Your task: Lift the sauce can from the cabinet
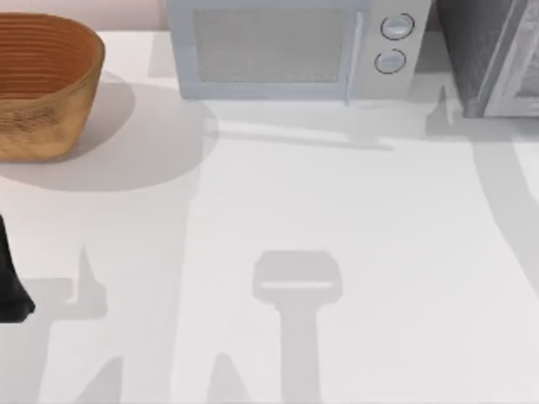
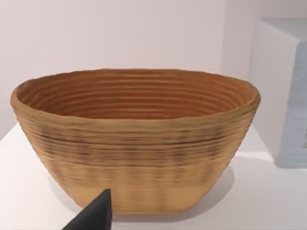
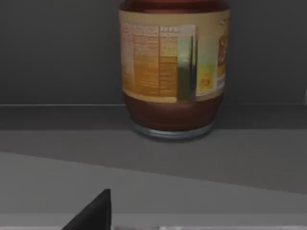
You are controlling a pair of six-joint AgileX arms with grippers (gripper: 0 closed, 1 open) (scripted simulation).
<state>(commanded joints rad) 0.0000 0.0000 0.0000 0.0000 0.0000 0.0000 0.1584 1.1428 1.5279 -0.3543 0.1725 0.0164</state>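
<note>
1. The sauce can [image 3: 173, 72] stands upright on a dark grey shelf inside the cabinet [image 1: 488, 55], its tan label facing the right wrist camera and its base resting flat on the shelf floor.
2. The right tool [image 3: 93, 211] shows as one dark fingertip low in the right wrist view, short of the can and apart from it; how far open it is cannot be told, and it appears to hold nothing.
3. The cabinet sits at the far right corner of the white tabletop [image 1: 354, 252], just beside the pale microwave [image 1: 295, 46] with two round knobs.
4. The left arm [image 1: 10, 282] is parked at the tabletop's left edge, its tool [image 2: 93, 213] a dark tip facing the woven basket [image 2: 134, 139]; its opening cannot be told either.
</note>
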